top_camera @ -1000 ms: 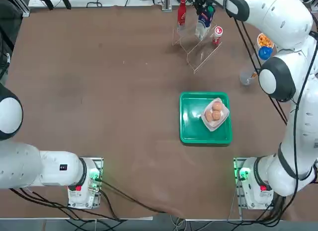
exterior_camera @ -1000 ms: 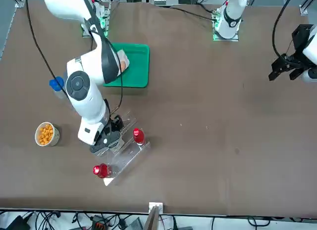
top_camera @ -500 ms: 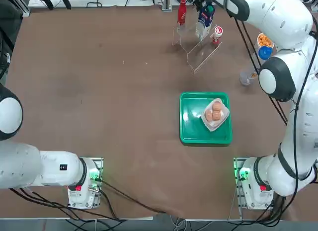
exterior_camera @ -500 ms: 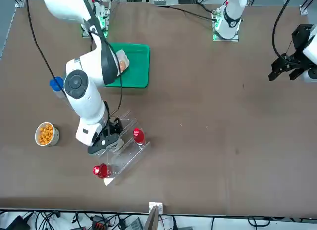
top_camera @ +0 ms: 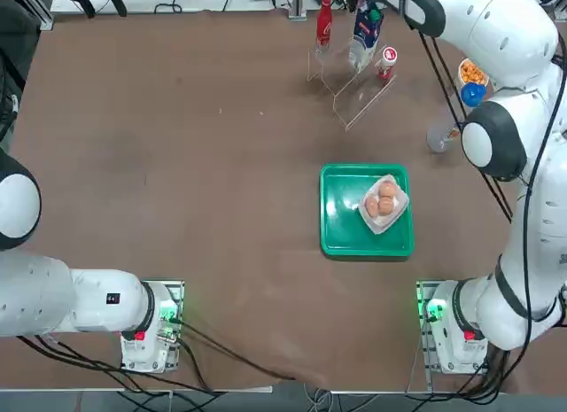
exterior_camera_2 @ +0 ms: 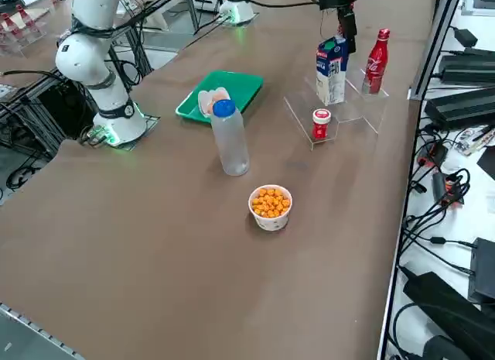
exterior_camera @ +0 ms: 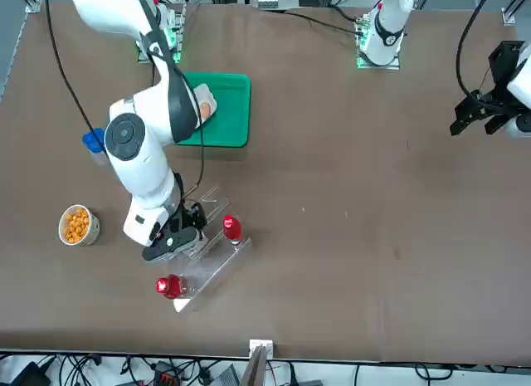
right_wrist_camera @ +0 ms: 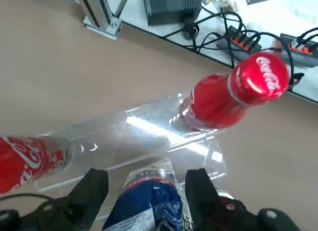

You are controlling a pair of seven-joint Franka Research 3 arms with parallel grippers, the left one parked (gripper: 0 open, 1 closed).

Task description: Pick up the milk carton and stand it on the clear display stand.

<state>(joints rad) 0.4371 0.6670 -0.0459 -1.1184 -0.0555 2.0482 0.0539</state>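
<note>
The milk carton, white with a dark blue upper part, stands upright on the clear display stand, between a slim red bottle and a small red can. My right gripper comes down from above and is open around the carton's top. In the right wrist view the two fingers flank the blue carton top over the stand. From overhead the carton and the stand sit at the table's far edge, with my gripper above them. In the front view my wrist hides the carton.
A slim red bottle occupies the stand's top step and a small red can its low step. Nearby are a white bottle with a blue cap, a cup of orange snacks, and a green tray holding eggs.
My right gripper has shifted slightly toward the table's far edge. The stand, bottle and can have not moved.
</note>
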